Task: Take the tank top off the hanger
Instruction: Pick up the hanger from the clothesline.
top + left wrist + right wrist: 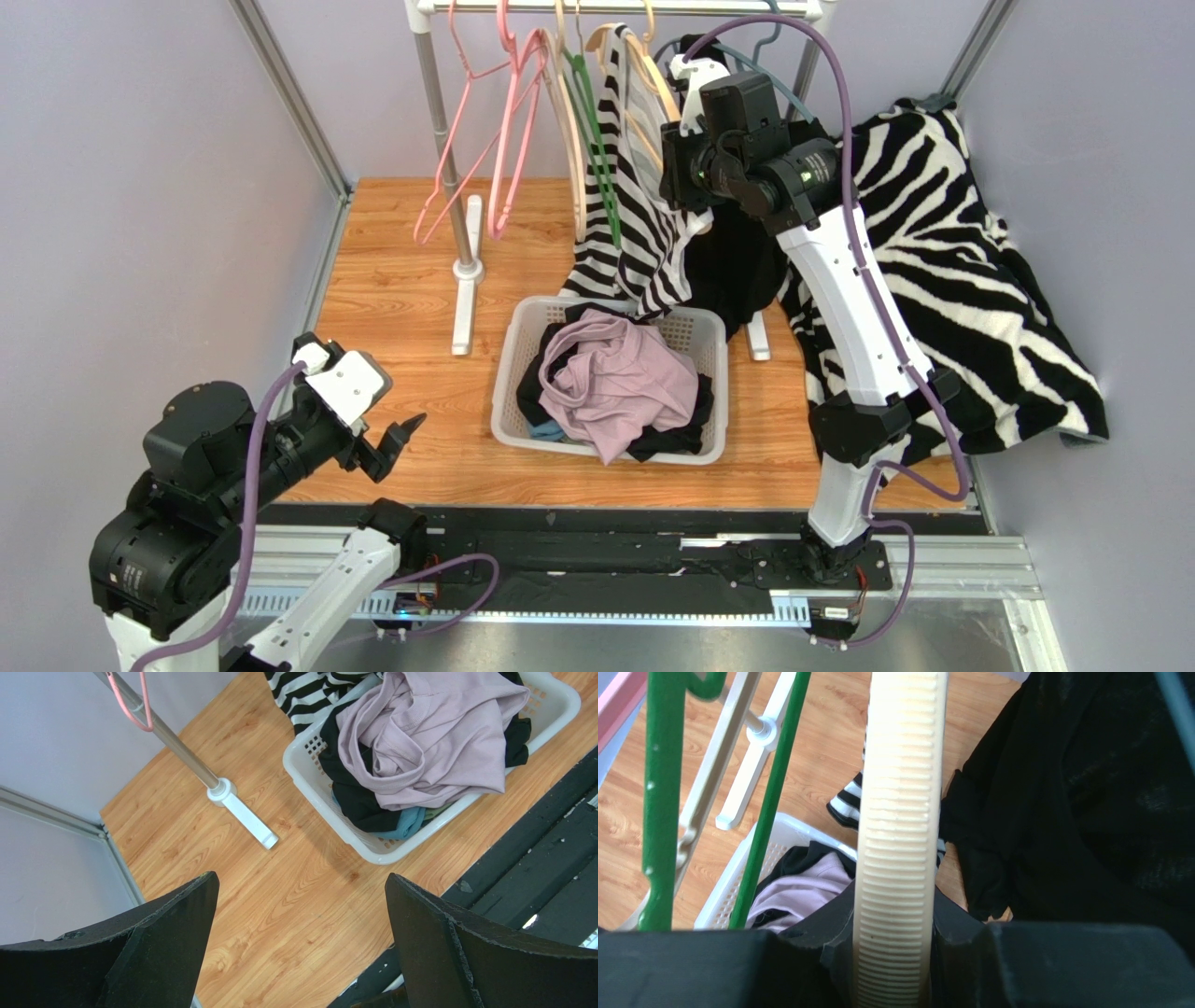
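A zebra-striped tank top (629,210) hangs from a ribbed cream hanger (641,73) on the clothes rack, its hem drooping into the white basket (514,375). My right gripper (687,147) is up at the rack, shut on the cream hanger's arm (899,812), which runs straight up between the jaws (896,917). A sliver of the striped top (844,806) shows beside the hanger. My left gripper (400,434) is open and empty, raised at the front left, over bare wood (302,896). The top's hem also shows in the left wrist view (309,693).
The basket (303,766) holds a lilac garment (617,385) and dark clothes. Pink hangers (484,126) and a green hanger (661,777) hang on the rack, whose pole (442,126) stands on a white foot. A black garment (737,266) hangs behind the tank top. A large zebra cloth (968,280) lies at the right.
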{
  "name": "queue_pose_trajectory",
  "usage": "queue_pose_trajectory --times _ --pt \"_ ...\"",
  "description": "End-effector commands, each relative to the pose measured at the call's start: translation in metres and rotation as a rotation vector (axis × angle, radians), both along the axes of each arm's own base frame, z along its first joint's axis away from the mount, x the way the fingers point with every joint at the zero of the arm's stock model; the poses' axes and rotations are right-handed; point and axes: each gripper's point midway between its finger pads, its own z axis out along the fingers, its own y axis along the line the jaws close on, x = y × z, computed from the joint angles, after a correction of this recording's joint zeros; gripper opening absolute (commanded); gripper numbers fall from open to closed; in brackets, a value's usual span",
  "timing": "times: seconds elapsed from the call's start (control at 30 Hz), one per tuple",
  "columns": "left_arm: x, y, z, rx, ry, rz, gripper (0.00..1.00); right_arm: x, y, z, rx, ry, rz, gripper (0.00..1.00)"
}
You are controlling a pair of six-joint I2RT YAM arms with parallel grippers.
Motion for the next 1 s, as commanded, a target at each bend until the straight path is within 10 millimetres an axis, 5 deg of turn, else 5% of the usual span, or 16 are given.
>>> queue_pose_trajectory --times 0.0,0.2,0.53,0.63,0.97 --pt "-0.001 0.004 0.005 0.003 -0.042 0.016 0.97 0.017 -0.008 0.07 0.119 -0.255 -0.084 0.0" --pt "-0.004 0.007 0.006 0.004 -0.05 0.026 0.97 0.022 -0.014 0.109 0.171 -0.445 -0.133 0.0" --pt "-0.005 0.008 0.005 0.007 -0.054 0.028 0.97 0.01 -0.022 0.134 0.144 -0.598 -0.132 0.0" --pt "-0.004 0.008 0.005 0.006 -0.054 0.026 0.97 0.005 -0.025 0.131 0.137 -0.588 -0.129 0.0" --pt "-0.006 0.008 0.006 0.003 -0.057 0.024 0.97 -0.022 -0.048 0.065 0.017 -0.455 -0.132 0.0"
